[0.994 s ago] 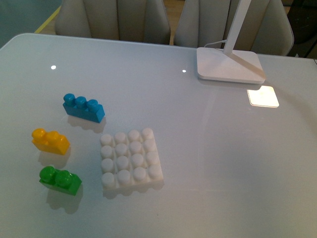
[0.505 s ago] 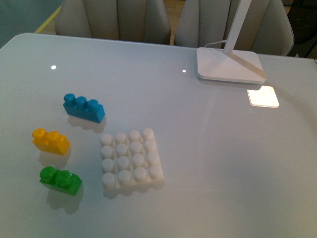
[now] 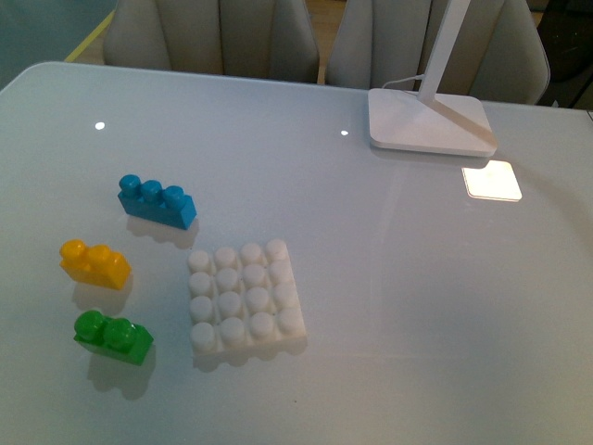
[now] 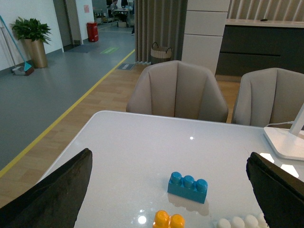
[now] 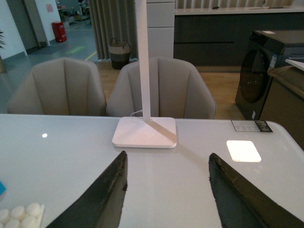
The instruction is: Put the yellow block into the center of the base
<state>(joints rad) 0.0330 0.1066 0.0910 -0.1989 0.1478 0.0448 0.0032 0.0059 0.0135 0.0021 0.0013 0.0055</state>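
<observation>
The left gripper (image 4: 168, 154) is open wide and the right gripper (image 5: 167, 156) is open too. The yellow block (image 3: 93, 262) sits between the green brick (image 3: 113, 336) and the blue brick (image 3: 156, 201), left of the base (image 3: 244, 295) and not touching it.

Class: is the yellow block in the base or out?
Out. The yellow block rests on the table, apart from the base, whose studs are all bare.
</observation>
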